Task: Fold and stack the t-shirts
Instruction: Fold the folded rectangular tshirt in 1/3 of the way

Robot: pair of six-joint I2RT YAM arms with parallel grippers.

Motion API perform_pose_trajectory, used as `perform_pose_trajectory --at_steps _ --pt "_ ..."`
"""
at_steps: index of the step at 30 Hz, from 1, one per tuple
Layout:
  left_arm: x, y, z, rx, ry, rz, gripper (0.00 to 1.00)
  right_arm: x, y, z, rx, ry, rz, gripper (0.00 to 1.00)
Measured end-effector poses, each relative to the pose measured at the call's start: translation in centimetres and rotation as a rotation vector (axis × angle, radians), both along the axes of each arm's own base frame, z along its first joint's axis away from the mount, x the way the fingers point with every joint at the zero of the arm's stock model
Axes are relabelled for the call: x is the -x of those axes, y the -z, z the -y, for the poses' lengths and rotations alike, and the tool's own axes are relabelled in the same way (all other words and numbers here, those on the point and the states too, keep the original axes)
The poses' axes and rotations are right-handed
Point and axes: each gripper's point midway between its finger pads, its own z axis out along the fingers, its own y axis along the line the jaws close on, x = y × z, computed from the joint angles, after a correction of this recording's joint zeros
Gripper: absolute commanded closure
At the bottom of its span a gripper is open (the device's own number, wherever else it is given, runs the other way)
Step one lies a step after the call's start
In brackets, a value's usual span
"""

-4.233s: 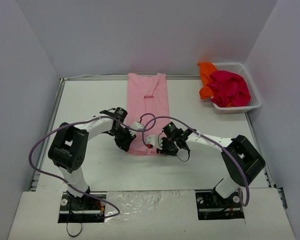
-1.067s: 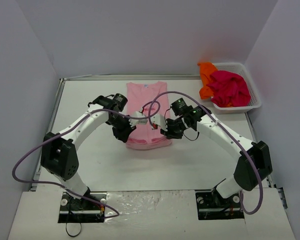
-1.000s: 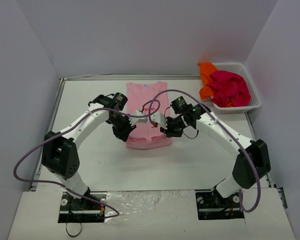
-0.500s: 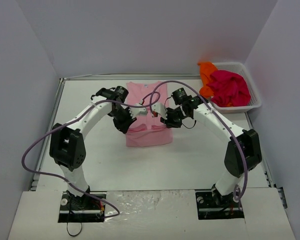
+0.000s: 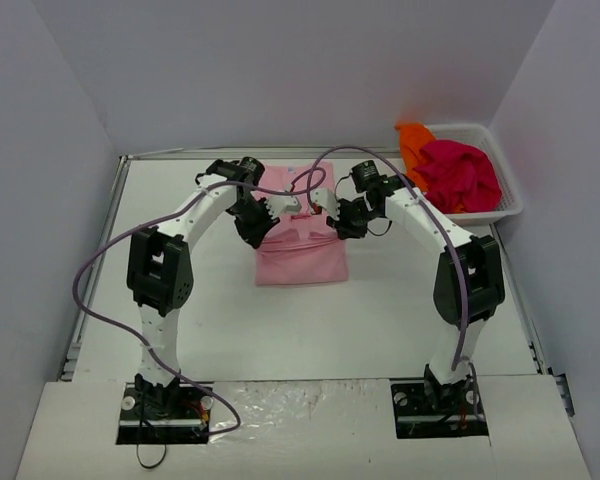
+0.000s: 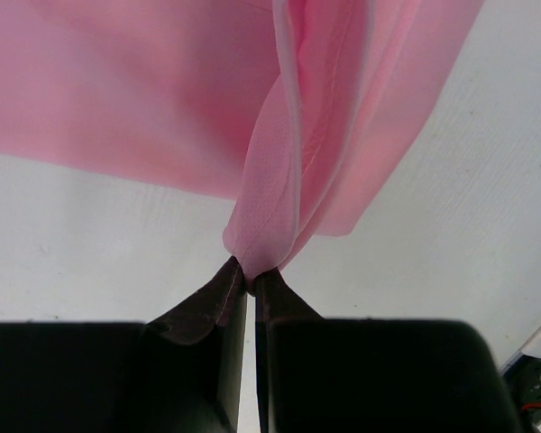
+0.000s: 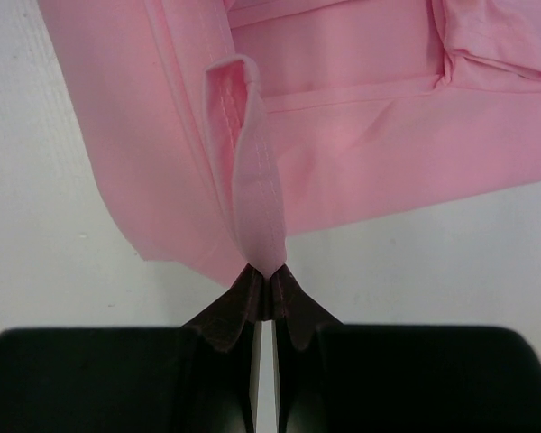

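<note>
1. The pink shirt [image 5: 300,255] lies on the surface [image 5: 190,310] to the left of the basket [image 5: 475,218], well apart from it and part-way through a fold.
2. The left hand [image 6: 250,275] is pressed together on a small pinch of the shirt's edge, on the side farther from the basket. The cloth rises from its fingertips in a twisted bunch.
3. The right hand [image 7: 263,275] pinches a narrow loop of hem on the side nearer the basket.
4. The red shirt [image 5: 460,175] sits heaped in the basket. The orange shirt [image 5: 412,140] spills over the basket's rim on the side facing the pink shirt.
5. Each grip looks thin. If the two arms draw apart or move at unequal pace, I judge that the hem could slip out of one hand and the fold would drop open.
6. If one hand sets its corner down ahead of the other, the folded layer would probably land skewed or creased.
7. The twist at the left hand may stay trapped in the fold unless the cloth is laid flat before release.
</note>
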Motion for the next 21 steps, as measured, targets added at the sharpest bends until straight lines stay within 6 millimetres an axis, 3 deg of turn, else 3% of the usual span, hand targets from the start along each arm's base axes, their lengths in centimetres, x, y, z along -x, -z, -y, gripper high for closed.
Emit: perform_pose_trajectory --at_steps 9,21 --pt "-3.6 0.5 0.4 -0.007 -0.011 0.023 0.98 -3.4 0.8 0.2 -0.017 0.009 0.01 1.0" --pt "-6.6 0.9 -0.7 -0.01 -0.052 0.04 0.98 -7.4 2.0 -0.7 -0.041 0.015 0.021 1.0"
